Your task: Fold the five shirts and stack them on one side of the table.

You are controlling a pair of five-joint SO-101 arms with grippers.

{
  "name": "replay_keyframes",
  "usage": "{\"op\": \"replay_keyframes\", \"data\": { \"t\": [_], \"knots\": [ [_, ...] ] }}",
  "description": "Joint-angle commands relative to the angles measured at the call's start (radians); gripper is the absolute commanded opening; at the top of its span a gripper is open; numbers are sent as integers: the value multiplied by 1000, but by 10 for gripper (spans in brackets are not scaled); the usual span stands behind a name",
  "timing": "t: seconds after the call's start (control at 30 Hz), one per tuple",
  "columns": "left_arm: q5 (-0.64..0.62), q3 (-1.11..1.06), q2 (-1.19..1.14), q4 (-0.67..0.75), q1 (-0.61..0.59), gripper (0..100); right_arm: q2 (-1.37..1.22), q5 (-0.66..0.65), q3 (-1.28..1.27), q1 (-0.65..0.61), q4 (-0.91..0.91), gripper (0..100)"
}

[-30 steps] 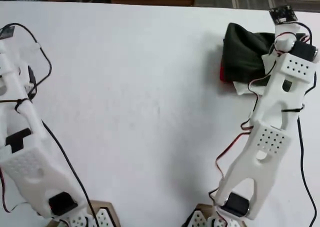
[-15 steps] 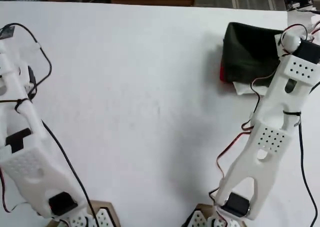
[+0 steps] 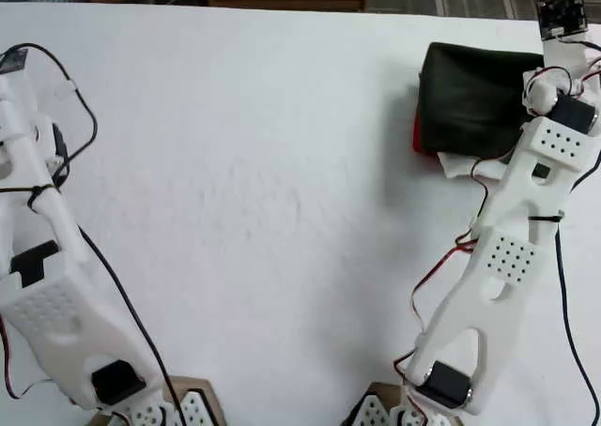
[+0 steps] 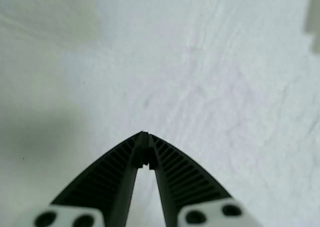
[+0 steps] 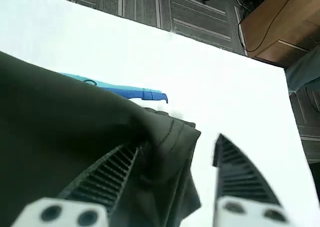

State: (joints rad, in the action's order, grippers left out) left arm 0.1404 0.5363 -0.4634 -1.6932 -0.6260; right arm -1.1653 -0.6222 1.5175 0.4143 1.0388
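Dark green cloth tops the pile: the dark shirt [image 3: 470,98] lies folded on the stack [image 3: 434,149] in the upper right of the high view, near the table's far edge. A red layer [image 3: 417,137] and a white layer [image 3: 458,166] peek out under its left and lower sides. In the right wrist view a blue layer [image 5: 125,92] also shows beneath it. I count four colours and cannot tell whether a fifth shirt is buried in there.

My right gripper [image 5: 177,142] is spread wide at the shirt's corner. One finger [image 5: 107,169] lies against the fabric and the other hangs over the bare table [image 3: 282,163], so it pinches nothing. My left gripper [image 4: 145,137] is pressed together and empty over bare table, with the left arm [image 3: 47,257] parked along the left edge of the high view.

I judge this to be the release after laying the top shirt down, so the task looks close to done. The next move calls for lifting the right arm [image 3: 512,248] straight up and off, so the finger on the hem doesn't drag the fold open.

A second ago the shirt's right end was bunched up under the wrist; now it lies flat with a squarer outline. The wrist has shifted toward the upper right corner. The left arm hasn't budged.
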Motion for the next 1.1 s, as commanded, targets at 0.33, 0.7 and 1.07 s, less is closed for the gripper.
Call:
{"op": "replay_keyframes", "data": {
  "t": [0.33,0.7,1.07],
  "knots": [
    [5,4,64,-8,-6,28,182,327,149,35,27,163],
    [5,4,64,-8,-6,28,236,339,138,-124,463,18],
    [5,4,66,-9,-11,28,-39,339,140,2,28,18]
  ]
}}
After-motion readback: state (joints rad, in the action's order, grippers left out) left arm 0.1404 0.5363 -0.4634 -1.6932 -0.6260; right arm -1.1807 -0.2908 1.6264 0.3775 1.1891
